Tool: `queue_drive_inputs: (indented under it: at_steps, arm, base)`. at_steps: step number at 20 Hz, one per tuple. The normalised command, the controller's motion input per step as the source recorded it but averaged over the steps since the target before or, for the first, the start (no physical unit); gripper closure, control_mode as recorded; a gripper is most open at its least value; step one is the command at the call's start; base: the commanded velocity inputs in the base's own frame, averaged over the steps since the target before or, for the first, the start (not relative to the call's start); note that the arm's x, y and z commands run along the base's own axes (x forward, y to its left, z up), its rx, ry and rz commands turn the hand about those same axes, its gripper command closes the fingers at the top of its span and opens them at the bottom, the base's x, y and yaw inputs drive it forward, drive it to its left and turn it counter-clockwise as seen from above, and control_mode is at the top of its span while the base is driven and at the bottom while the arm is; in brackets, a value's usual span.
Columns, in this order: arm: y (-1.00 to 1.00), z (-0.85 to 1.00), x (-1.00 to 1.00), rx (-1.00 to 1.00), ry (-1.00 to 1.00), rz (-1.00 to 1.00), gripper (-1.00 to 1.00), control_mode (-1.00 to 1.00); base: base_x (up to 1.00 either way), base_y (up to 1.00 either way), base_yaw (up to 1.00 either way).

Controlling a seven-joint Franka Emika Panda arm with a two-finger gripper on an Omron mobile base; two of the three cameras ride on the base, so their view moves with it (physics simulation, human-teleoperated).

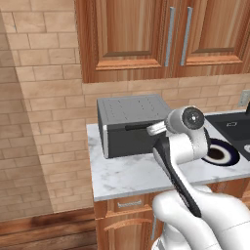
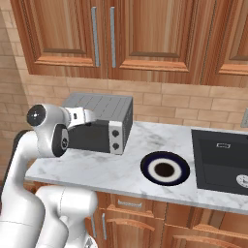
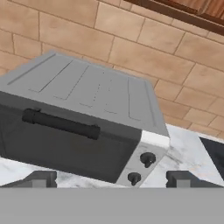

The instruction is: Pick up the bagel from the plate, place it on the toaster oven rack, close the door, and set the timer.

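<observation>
The toaster oven [image 3: 96, 94] stands on the marble counter [image 2: 97, 169], and I face its front. Its dark door [image 3: 65, 148] is shut, with the black bar handle [image 3: 61, 124] along its top edge. The rack is hidden behind the door. Two round knobs [image 3: 147, 159] sit on the light panel right of the door. My gripper [image 3: 111, 181] hangs open and empty just in front of the oven, level with the door. The dark plate [image 2: 180, 162] with its white ring lies on the counter to the oven's right. A small dark-brown shape at its centre [image 2: 164, 169] is too small to tell as the bagel.
A black sink [image 2: 220, 160] is set into the counter right of the plate. Wooden wall cabinets [image 2: 111, 34] hang above the oven. A brick wall [image 1: 44, 122] runs behind the counter. My own arm [image 1: 183, 146] hides part of the plate in the left base view.
</observation>
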Motion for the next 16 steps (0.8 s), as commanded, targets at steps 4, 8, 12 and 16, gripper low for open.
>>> queue_drive_inputs:
  at_steps: [4, 8, 12, 16]
  arm:
    - [-0.22, -0.26, 0.0, 0.15, -0.06, -0.07, -1.0, -1.0]
    - [-0.19, -0.14, 0.0, 0.12, -0.04, -0.07, -1.0, -1.0]
    - [-0.2, -0.08, 0.0, 0.1, 0.0, -0.08, -1.0, -1.0]
    - [-0.24, -0.07, 0.0, 0.1, 0.0, -0.03, -1.0, -1.0]
  base:
    - [0.0, 0.0, 0.0]
    - [0.0, 0.0, 0.0]
    - [0.0, 0.0, 0.0]
    - [0.0, 0.0, 0.0]
